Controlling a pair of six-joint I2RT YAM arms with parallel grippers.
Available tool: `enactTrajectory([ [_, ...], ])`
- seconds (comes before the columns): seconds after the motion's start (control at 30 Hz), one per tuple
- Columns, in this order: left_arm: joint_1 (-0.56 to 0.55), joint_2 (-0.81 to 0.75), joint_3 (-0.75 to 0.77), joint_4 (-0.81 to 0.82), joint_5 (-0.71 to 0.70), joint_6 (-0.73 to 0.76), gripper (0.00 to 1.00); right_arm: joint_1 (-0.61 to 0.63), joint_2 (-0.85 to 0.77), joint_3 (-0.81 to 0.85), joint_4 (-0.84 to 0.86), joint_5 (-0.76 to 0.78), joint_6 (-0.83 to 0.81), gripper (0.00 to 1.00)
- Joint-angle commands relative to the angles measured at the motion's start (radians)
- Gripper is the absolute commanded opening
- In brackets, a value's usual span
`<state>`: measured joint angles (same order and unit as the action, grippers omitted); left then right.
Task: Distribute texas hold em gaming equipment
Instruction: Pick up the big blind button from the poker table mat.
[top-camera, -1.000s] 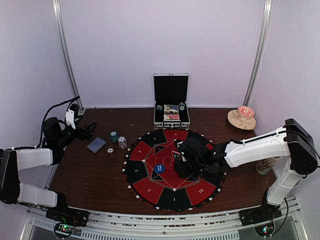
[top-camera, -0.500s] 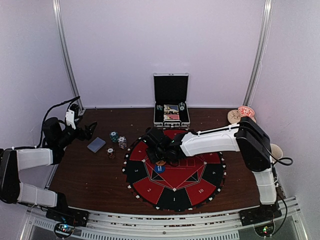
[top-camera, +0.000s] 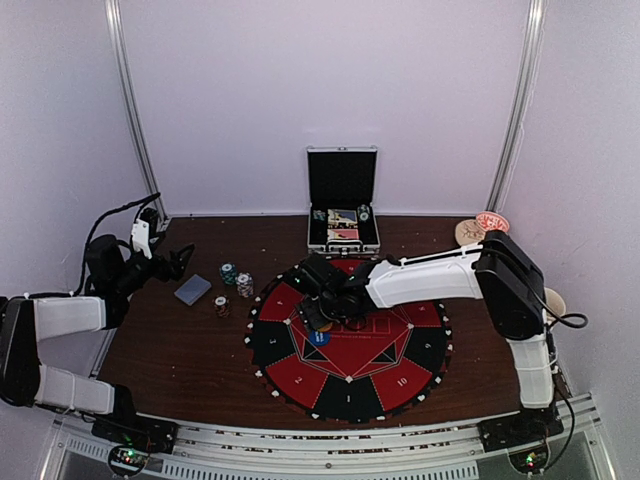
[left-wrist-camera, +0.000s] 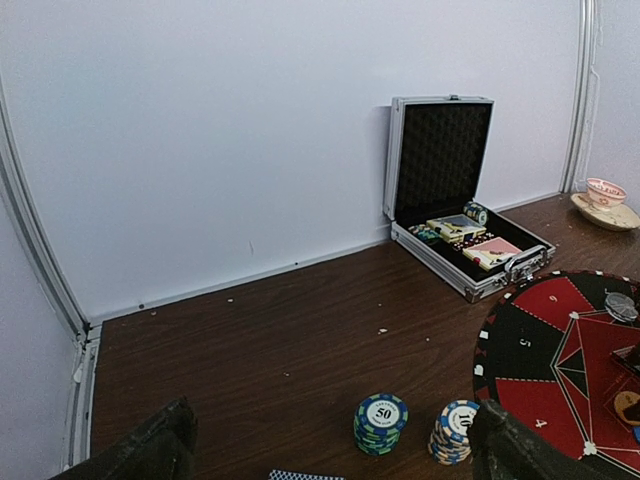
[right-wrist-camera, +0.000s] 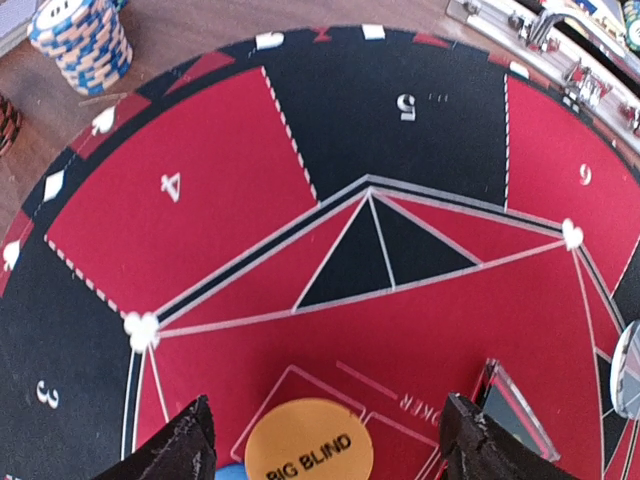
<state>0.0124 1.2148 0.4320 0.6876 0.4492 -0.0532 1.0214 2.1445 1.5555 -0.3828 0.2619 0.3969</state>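
On the round red-and-black mat (top-camera: 348, 345) lies an orange "BIG BLIND" marker disc (right-wrist-camera: 308, 443), flat and free between the spread fingers of my right gripper (right-wrist-camera: 330, 445). That gripper (top-camera: 318, 306) hovers open over the mat's left centre. A blue disc (top-camera: 318, 338) lies just in front of it. My left gripper (top-camera: 176, 262) is open and empty over the table's left side. Ahead of it stand a teal-edged chip stack (left-wrist-camera: 381, 423) and a white-edged stack (left-wrist-camera: 455, 432). A grey-blue card deck (top-camera: 193, 289) lies near a dark chip stack (top-camera: 222, 305).
An open aluminium case (top-camera: 343, 225) with cards and chips stands at the back centre. A tan dish with a red-white top (top-camera: 482, 228) sits at the back right. A clear plastic piece (right-wrist-camera: 512, 408) rests beside the right gripper's right finger.
My right gripper has moved left across the mat and its jaws have widened, leaving the orange disc lying on the mat. The left arm has not moved.
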Motion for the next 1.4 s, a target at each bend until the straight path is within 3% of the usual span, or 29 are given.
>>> enactTrajectory([
  [0.0,0.005,0.004,0.009,0.044,0.004,0.009,0.98,-0.001,-0.057,-0.058,-0.03,-0.069,0.021,0.8],
  [0.8,0.005,0.005,0.01,0.048,0.005,0.012,0.98,-0.019,0.002,-0.072,0.005,-0.117,0.081,0.74],
  [1.37,0.005,0.01,0.01,0.049,0.003,0.012,0.98,-0.023,0.008,-0.098,0.028,-0.153,0.092,0.58],
])
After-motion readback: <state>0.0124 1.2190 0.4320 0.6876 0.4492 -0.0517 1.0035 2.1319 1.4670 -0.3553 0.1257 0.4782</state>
